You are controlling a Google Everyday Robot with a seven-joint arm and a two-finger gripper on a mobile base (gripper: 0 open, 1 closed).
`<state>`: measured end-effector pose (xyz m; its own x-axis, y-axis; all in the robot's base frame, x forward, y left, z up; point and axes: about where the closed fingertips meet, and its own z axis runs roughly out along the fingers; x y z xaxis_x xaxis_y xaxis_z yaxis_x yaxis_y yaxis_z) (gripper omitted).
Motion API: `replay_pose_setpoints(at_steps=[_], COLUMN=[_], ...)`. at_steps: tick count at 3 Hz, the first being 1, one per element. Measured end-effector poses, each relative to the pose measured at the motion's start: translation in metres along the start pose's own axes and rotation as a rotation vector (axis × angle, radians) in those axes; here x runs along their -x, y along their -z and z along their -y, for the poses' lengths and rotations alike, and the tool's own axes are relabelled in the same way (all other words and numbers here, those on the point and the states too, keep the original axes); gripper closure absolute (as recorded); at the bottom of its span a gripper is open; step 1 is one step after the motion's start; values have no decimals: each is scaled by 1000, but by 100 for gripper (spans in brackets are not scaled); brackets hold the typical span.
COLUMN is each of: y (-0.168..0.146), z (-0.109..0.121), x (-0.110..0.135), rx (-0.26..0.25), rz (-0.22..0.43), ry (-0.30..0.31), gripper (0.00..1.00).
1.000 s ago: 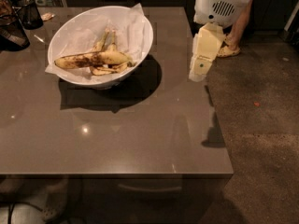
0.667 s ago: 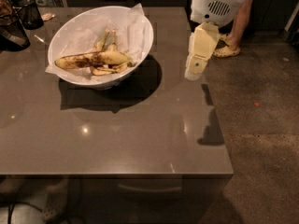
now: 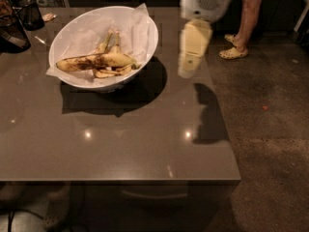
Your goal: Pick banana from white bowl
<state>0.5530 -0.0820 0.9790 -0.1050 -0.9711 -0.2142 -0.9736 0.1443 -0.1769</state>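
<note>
The gripper [image 3: 187, 69] hovers over the table [image 3: 120, 144]; open or closed, I can't tell. To its left, well apart, the banana [image 3: 96, 62] lies across the white bowl [image 3: 153, 40]. Best to clear the rim, then close on the firm middle, not the loose peel.

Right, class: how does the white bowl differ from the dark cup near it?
The white bowl is wide and pale; the dark cup is small and narrow. The bowl holds the banana; the cup's contents are hidden. Both stand on the table. The gripper hangs to the bowl's right.
</note>
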Motion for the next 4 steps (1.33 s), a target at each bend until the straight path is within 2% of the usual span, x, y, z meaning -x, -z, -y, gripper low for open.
replay_pose_setpoints(at_steps=[1,2,3,4], y=[-14,-13,-13,-17], z=[22,26,27,40], x=[52,67,67,95], rx=[12,-15,-15,-31], rz=[-3,8,8,58], ry=[111,151,151,196], gripper=[0,0,0,0])
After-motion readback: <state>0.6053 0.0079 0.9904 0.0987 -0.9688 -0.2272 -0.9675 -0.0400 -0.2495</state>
